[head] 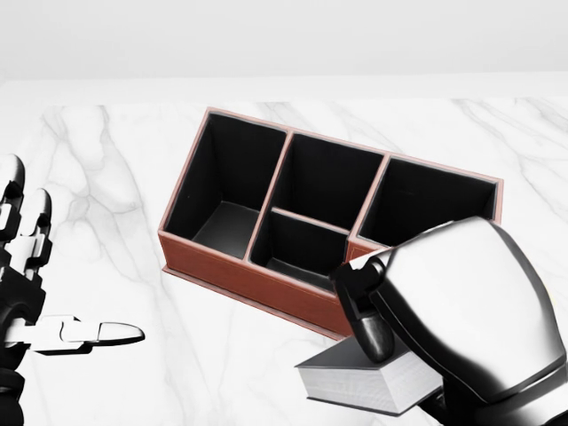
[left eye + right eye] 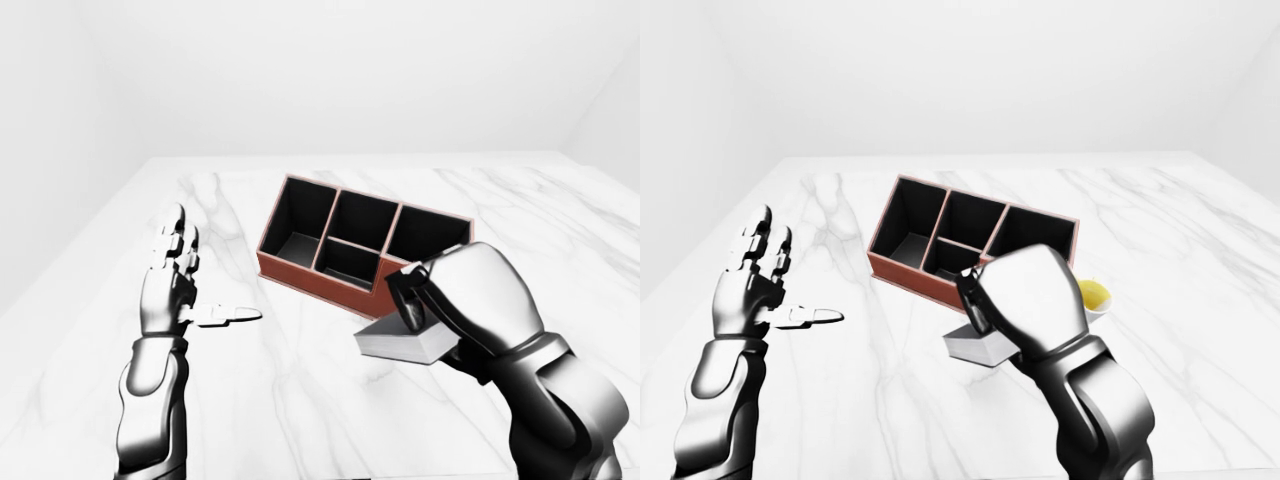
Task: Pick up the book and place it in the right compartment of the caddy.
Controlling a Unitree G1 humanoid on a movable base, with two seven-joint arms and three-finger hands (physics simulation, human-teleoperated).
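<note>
A white marble counter [image 2: 300,400] fills the scene under plain pale walls. The book [image 1: 364,383], a thick volume with a dark grey cover and white page edges, is held clear of the counter in the right hand [image 1: 461,311], whose fingers [image 1: 368,328] clamp over its top while the rest of the grip sits beneath, out of sight. In the head view the book lies nearly flat at the bottom, just below the caddy's near wall and below its right compartment; it is not inside any compartment.

The caddy [image 1: 257,275], a reddish-brown box with a black lining, stands angled near the counter's middle. It has a left compartment, a middle section split in two by a cross wall, and a right compartment whose near wall is taller; the right hand hides part of that wall.

A white cup [image 2: 1092,297] with yellow contents stands on the counter beside the caddy's right end, seen in the right-eye view just past the right hand.

The left hand [image 2: 175,285] is raised well apart toward the counter's left side, fingers upright and spread, thumb pointing sideways, holding nothing.
</note>
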